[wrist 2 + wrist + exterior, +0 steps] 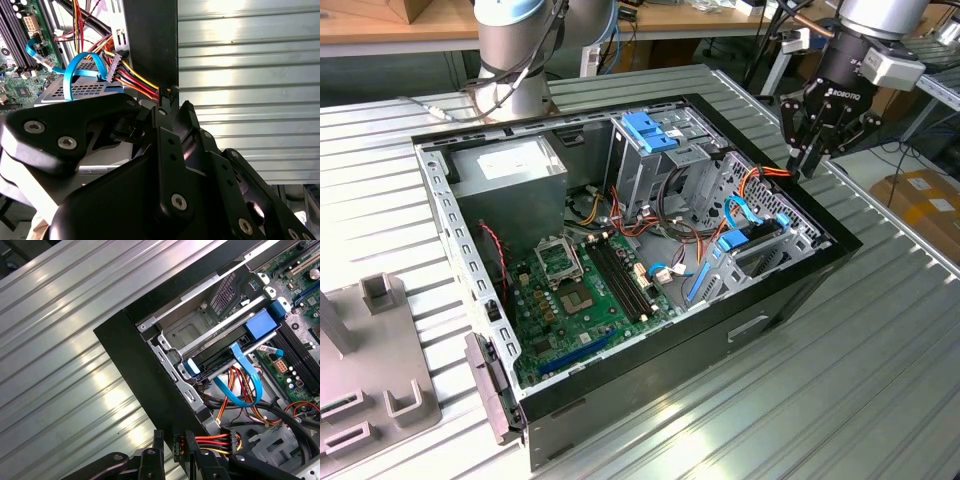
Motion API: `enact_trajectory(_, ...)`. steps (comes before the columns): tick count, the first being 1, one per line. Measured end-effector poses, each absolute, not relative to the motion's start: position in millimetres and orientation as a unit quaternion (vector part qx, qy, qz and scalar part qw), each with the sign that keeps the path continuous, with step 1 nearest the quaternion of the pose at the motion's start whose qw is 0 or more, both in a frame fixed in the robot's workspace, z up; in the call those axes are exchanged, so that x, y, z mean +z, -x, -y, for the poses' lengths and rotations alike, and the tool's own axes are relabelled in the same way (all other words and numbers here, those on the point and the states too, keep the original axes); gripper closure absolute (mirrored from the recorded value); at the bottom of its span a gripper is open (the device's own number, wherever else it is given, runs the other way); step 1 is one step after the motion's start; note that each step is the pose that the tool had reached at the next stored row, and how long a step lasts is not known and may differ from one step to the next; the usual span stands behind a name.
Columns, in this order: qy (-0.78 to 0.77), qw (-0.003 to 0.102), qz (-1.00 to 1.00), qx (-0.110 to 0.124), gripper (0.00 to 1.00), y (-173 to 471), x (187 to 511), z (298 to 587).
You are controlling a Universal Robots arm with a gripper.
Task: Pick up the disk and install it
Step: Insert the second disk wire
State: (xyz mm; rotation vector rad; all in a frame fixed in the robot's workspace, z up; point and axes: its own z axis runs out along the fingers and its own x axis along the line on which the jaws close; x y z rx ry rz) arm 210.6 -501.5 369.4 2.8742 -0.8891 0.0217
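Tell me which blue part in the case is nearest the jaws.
The light blue flat cable looping beside the multicoloured wires; the ribbed blue cap sits farther away.

Ribbed grey metal tabletop (880, 360), strong glare patches from overhead light. Wooden bench (390, 25) runs along the back. Cardboard boxes (925, 200) on the floor at the exterior view's right.
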Motion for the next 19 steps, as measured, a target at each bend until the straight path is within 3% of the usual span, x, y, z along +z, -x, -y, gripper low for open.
enact_trajectory(7,-0.953,0.074,0.295,0.009,0.70,-210.7,369.2,501.4)
enact_trajectory(14,-0.956,0.074,0.285,0.010,0.70,-210.7,367.8,501.3)
enact_trajectory(19,-0.960,0.085,0.267,0.014,0.70,-206.7,366.3,500.1)
